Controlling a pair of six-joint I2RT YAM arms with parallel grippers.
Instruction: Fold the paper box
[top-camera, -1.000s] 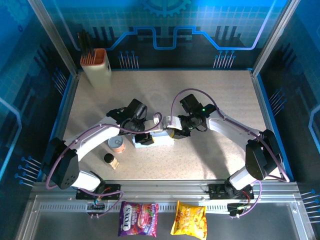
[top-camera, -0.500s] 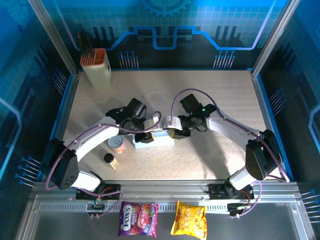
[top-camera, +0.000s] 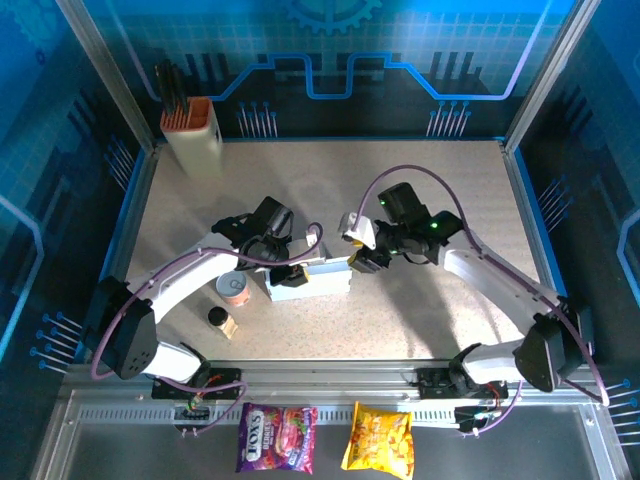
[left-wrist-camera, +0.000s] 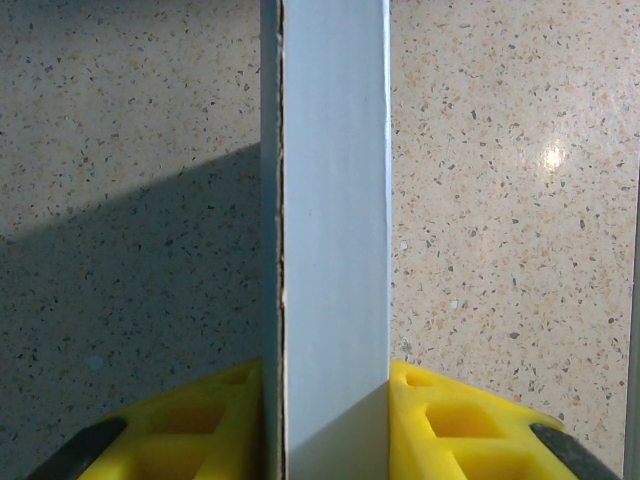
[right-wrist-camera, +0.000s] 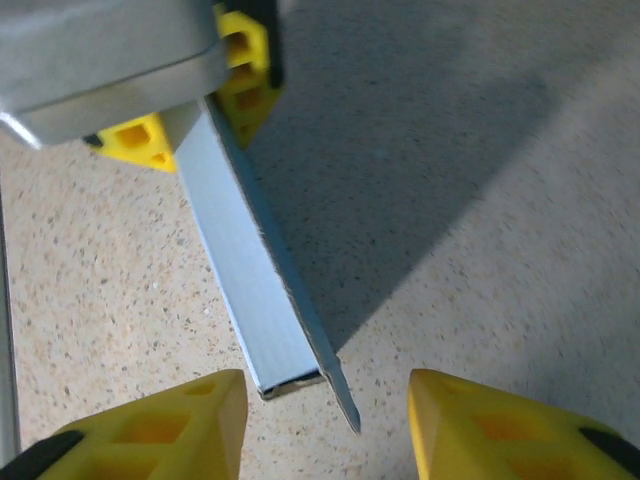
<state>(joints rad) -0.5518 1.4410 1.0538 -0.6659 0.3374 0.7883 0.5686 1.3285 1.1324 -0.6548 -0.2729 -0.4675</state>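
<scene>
Speckled table (top-camera: 450, 200). On it, paper box (top-camera: 312, 284) at centre, long axis 9–3 o'clock. Left gripper (top-camera: 287, 272) pinches thin wall near 9 o'clock end. Right gripper (right-wrist-camera: 325, 420) parted, empty, just off 3 o'clock end. Card likely light, floppy, crush-prone; pinch walls near creases.

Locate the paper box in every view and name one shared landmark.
Top external: paper box near picture centre.
Left wrist: upright white wall up the centre.
Right wrist: slanted strip, upper left to bottom centre.
Shared landmark: the left gripper clamped on its wall.
</scene>
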